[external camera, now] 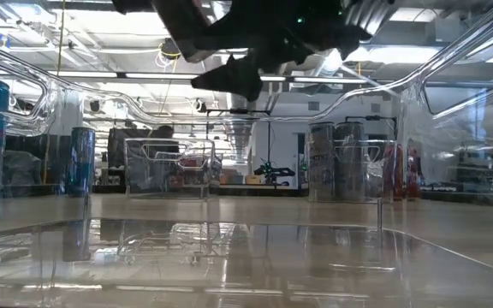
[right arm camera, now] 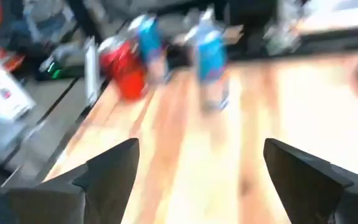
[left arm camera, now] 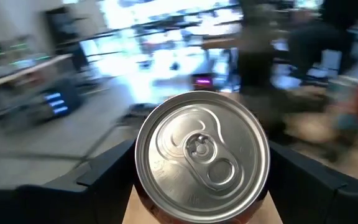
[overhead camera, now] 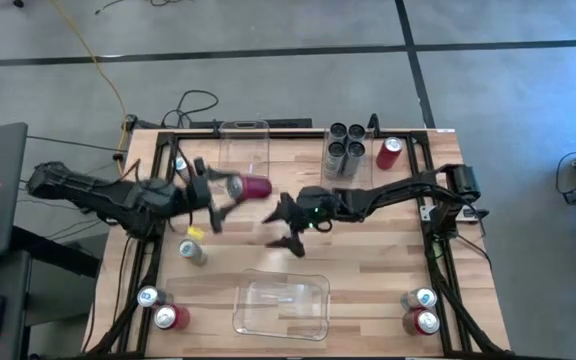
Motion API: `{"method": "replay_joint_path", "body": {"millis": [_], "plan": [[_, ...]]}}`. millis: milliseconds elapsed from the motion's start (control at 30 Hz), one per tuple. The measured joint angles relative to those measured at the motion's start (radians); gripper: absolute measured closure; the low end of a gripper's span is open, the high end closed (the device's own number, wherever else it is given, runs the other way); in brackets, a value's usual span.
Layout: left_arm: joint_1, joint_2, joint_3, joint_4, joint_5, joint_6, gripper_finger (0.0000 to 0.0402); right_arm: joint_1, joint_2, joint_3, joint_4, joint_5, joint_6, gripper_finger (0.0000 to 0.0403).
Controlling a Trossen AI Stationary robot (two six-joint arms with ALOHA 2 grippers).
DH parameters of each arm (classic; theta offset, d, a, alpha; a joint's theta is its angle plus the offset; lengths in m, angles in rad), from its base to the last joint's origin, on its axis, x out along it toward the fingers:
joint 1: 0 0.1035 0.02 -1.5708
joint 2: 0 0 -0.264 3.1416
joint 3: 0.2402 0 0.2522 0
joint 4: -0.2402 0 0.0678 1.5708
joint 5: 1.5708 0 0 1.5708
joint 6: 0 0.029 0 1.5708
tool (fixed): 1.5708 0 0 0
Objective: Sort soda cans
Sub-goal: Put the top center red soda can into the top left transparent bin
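A red can (overhead camera: 253,186) is held by the left gripper (overhead camera: 230,189) above the middle of the wooden table (overhead camera: 368,270). In the high view the can is seen lying on its side, with its silver top turned toward the left arm. In the left wrist view this top (left arm camera: 202,154) fills the space between the two dark fingers (left arm camera: 107,171), which are pinching the can from both sides.

The right gripper (overhead camera: 286,224) is found near the centre of the table, just beside the held can but apart from it. Its fingers (right arm camera: 114,168) are spread wide and nothing is seen between them in the right wrist view.

Four dark grey cans (overhead camera: 345,148) are standing together in a group near the far edge of the table, and one red can (overhead camera: 389,152) is placed just beside them. A clear bin (overhead camera: 245,146) is seen at the far edge, and a second clear bin (overhead camera: 282,305) at the near edge.

At the near left corner one silver can (overhead camera: 148,296) and one red can (overhead camera: 171,317) are standing close together. At the near right corner another silver can (overhead camera: 419,298) and another red can (overhead camera: 421,321) are standing. One silver can (overhead camera: 192,251) is seen on the table near the left arm, and a further can (overhead camera: 179,164) is partly hidden behind this arm.
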Motion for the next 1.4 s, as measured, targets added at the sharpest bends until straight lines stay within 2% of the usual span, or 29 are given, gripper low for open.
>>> {"method": "replay_joint_path", "body": {"millis": [133,267,467,600,800,1033,1400], "plan": [[0.099,-0.011,0.010,-0.062,-0.008,-0.002,0.0102,0.003,-0.004,0.002,-0.036,0.006,0.027,0.0042],[0.257,-0.018,0.015,-0.078,0.002,-0.028,0.0102,0.004,-0.003,0.001,-0.064,0.014,0.055,0.0043],[0.550,0.028,0.014,-0.172,0.159,-0.125,0.0102,0.004,-0.003,0.001,-0.070,0.016,0.058,0.0045],[0.713,0.082,0.014,-0.139,0.261,-0.176,0.0102,0.001,-0.003,0.001,-0.072,0.019,0.051,0.0045],[0.873,0.207,0.014,-0.133,0.277,-0.242,0.0102,-0.012,-0.003,0.001,-0.073,0.019,0.050,0.0045],[0.961,0.386,0.015,-0.068,0.279,-0.280,0.0102,-0.023,-0.003,0.001,-0.076,0.019,0.039,0.0045],[0.967,0.607,0.139,-0.080,0.302,-0.255,0.0102,-0.036,-0.003,0.001,-0.138,0.019,0.014,0.0045]]}}
